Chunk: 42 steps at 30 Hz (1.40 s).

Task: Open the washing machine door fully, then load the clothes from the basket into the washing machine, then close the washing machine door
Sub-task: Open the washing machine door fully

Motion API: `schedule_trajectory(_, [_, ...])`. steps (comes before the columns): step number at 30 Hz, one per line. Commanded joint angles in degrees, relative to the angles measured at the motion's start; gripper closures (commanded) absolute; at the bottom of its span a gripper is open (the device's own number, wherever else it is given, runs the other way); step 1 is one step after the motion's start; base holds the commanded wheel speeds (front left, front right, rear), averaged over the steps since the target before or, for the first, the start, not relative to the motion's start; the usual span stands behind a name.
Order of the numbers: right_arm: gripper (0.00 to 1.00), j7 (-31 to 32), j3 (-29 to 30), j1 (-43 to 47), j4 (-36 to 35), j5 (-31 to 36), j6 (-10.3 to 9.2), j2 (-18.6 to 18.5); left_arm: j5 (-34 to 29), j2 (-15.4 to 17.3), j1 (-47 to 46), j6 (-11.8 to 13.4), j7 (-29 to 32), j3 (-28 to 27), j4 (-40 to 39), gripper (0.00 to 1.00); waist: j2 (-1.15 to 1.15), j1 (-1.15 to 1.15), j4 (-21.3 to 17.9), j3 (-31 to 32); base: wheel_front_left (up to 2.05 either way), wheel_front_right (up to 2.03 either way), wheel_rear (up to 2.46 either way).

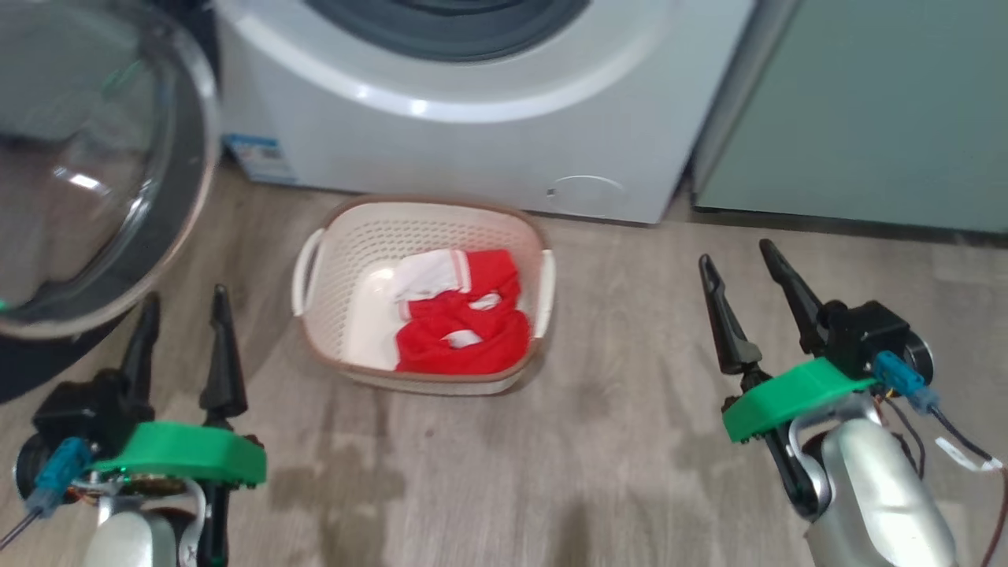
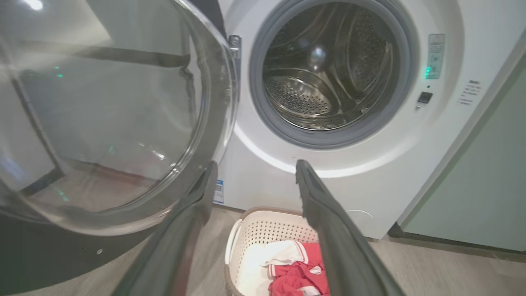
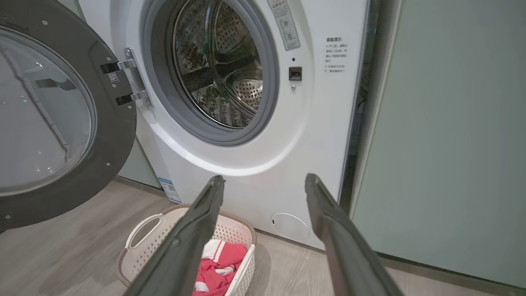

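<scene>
The washer [image 1: 488, 134] stands ahead of both grippers with its drum mouth bare. Its door [image 1: 94, 157] is swung wide, just ahead of the left gripper [image 1: 184, 295] on its outer side. The basket [image 1: 346, 236] sits on the floor between the two grippers, a little ahead of their tips and lower, one handle toward each; it is nearer the left. The clothes [image 1: 465, 331] bunch in the half toward the right gripper [image 1: 734, 252]. Both grippers hover with fingers spread, holding nothing. I'd say the pick is inward and down, about equal for either arm.
</scene>
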State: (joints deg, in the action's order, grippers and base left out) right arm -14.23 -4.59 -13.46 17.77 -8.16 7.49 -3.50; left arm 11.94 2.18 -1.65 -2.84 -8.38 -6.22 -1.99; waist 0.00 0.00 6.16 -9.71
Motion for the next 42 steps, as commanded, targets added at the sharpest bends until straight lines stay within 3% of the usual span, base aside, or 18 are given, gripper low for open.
schedule_trajectory(1, [0.00,-0.7,-1.4,0.2,-2.2,-0.4,0.00,0.6,-0.5,1.2,-0.8,-0.1,0.2,-1.2,-2.3,0.00,0.00,0.00,-3.0,0.9,0.00,0.00,0.00])
schedule_trajectory(15, [0.00,-0.7,-0.9,3.2,-4.4,-2.0,0.00,0.6,-2.4,2.0,1.1,0.7,1.1,1.2,-3.7,0.00,0.00,0.00,-9.4,2.2,0.00,0.00,0.00])
schedule_trajectory(42, [0.00,-0.8,-0.3,3.0,-4.9,-2.7,0.00,0.6,-2.7,2.6,1.7,1.8,1.7,3.4,-3.6,0.00,0.00,0.00,-8.5,2.0,0.00,0.00,0.00])
